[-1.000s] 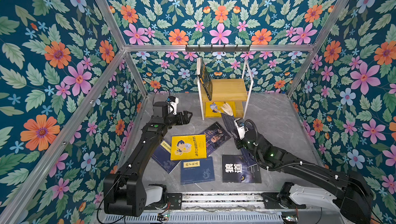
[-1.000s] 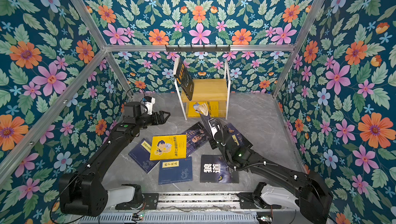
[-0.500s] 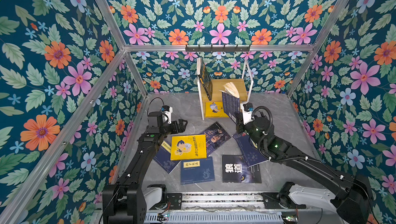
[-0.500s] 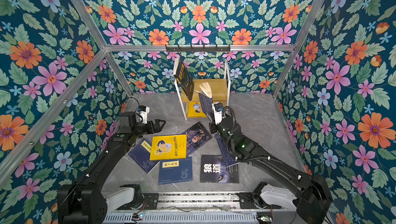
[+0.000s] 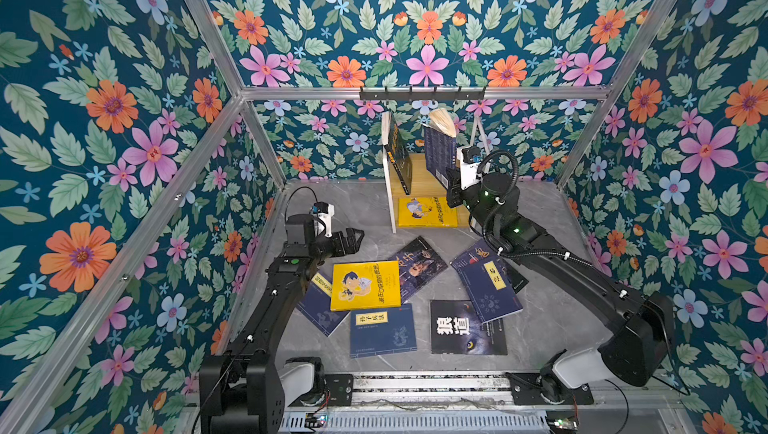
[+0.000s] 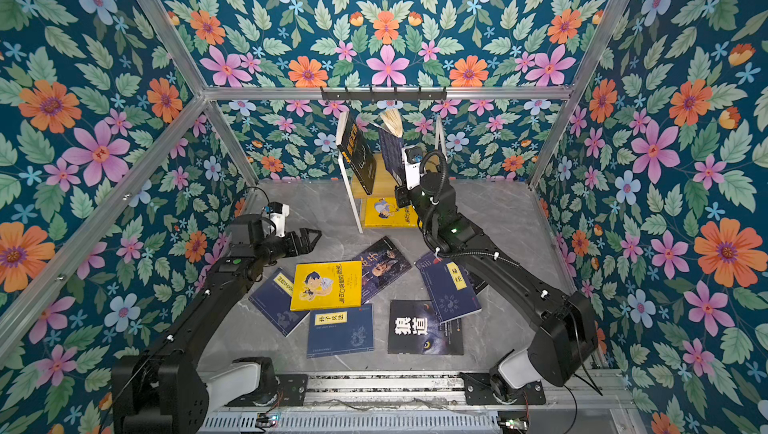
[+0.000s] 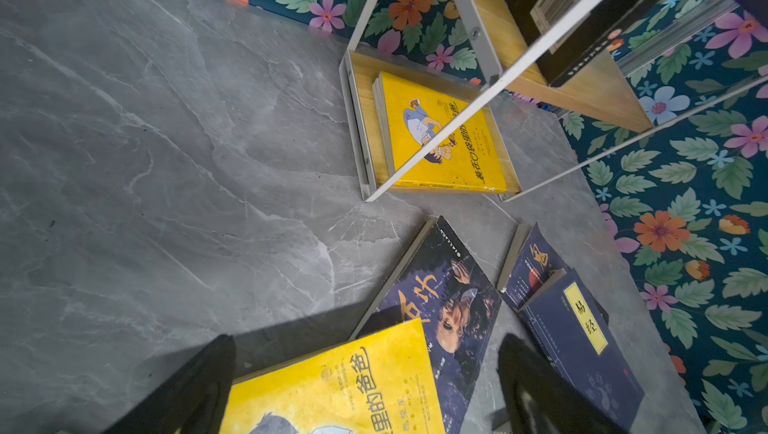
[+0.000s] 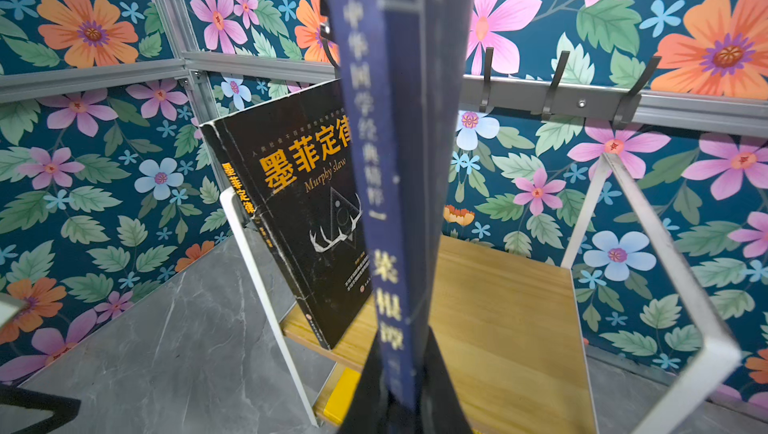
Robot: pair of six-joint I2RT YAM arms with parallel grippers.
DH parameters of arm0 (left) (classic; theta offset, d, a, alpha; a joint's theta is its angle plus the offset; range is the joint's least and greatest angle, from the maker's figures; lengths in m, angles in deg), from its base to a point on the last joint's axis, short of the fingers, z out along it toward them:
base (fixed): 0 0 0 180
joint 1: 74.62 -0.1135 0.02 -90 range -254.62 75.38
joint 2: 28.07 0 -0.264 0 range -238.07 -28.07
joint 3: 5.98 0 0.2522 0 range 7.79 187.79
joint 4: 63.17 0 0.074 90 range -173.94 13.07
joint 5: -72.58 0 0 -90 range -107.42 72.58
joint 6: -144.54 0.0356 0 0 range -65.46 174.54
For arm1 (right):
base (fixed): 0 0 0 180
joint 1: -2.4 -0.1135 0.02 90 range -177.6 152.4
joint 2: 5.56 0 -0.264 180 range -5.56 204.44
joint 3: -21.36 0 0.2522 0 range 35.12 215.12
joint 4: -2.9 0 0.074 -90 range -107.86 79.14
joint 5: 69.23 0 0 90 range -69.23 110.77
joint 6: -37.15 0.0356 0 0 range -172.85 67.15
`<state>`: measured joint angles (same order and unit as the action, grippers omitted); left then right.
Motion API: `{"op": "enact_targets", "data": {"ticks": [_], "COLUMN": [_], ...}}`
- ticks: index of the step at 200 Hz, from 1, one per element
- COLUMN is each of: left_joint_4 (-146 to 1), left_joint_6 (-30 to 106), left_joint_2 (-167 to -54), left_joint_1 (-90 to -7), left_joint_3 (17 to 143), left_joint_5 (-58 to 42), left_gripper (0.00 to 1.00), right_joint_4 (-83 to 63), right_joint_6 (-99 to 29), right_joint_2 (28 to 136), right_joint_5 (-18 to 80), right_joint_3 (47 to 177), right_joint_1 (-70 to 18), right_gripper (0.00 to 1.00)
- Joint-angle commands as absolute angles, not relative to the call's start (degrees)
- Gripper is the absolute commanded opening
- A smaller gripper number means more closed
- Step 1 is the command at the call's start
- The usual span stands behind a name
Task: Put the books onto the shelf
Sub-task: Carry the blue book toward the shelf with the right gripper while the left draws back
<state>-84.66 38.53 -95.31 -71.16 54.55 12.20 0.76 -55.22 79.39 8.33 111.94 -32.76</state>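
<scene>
The left gripper [image 5: 354, 243] hovers with its jaws spread wide and empty, well above the grey floor [image 5: 361, 207] by the far edge of a yellow cartoon-boy book [image 5: 365, 286]. That book overlaps the left navy book [image 5: 318, 309] and a dark portrait cover [image 5: 419, 263]. Nearer the front lie the front navy book [image 5: 382, 330], a black wolf-eye book [image 5: 465, 328] and, overlapping it, the right navy book [image 5: 490, 286]. At the back stands the shelf [image 5: 419, 172]. A black book [image 5: 399, 153] leans on its upper board, and a second yellow book [image 5: 426, 211] lies flat on the lower. The right gripper [image 5: 449, 186] is clamped on an upright navy paperback [image 5: 438, 151] over the upper board.
</scene>
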Motion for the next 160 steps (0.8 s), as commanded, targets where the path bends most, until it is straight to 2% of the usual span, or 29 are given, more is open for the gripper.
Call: {"op": "enact_targets", "data": {"ticks": [1,97,160], "left_joint_4": [-85.0,-84.2,-83.8], "left_joint_6": [38.6,38.8,38.8], "left_joint_2": [-94.8,-91.8,-91.1], "left_joint_1": [-71.2,-71.7,-71.6], "left_joint_3": [55.6,54.2,53.6], "left_joint_5": [12.2,13.1,13.2], "left_gripper": [1.0,1.0,1.0], "right_joint_4": [3.7,4.5,2.0], "right_joint_6": [-56.9,-60.1,-61.7], "right_joint_2": [79.9,84.8,96.2], "right_joint_5": [10.5,10.9,11.1], "right_joint_3": [112.6,118.3,129.3], "right_joint_1": [-32.9,-32.8,-32.8], "right_gripper": [0.0,0.0,0.0]}}
